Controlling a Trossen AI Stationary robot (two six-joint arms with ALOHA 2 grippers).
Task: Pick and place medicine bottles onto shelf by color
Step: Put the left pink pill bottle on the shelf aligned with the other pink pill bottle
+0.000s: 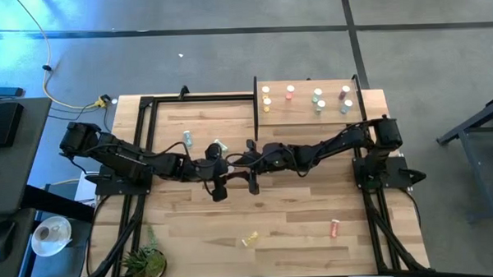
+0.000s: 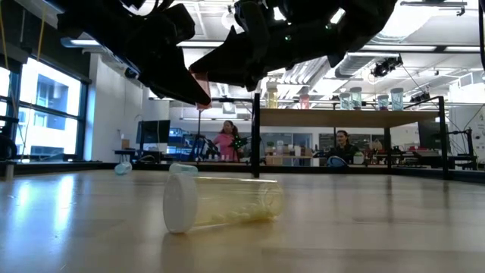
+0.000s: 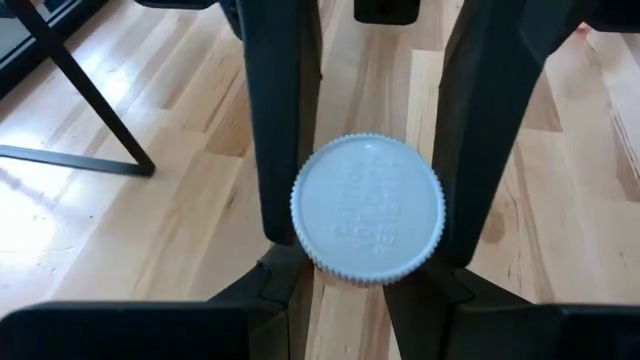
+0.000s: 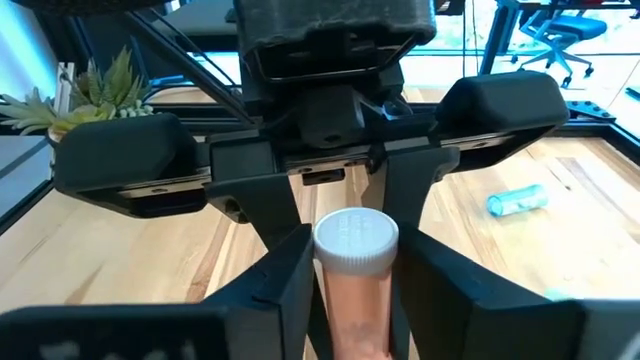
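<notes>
Task status: partly complete. At frame centre of the high view, the left gripper (image 1: 218,182) is clamped on a white-capped bottle (image 3: 367,209). The right gripper (image 1: 252,165) closes around the same pink bottle. Loose bottles remain: two upper centre, yellow (image 1: 250,239) and pink (image 1: 334,227) at bottom. Seven stand on the shelf (image 1: 311,110), upper right.

Two dark jointed arms, each claw with flat black fingers (image 3: 280,120).
</notes>
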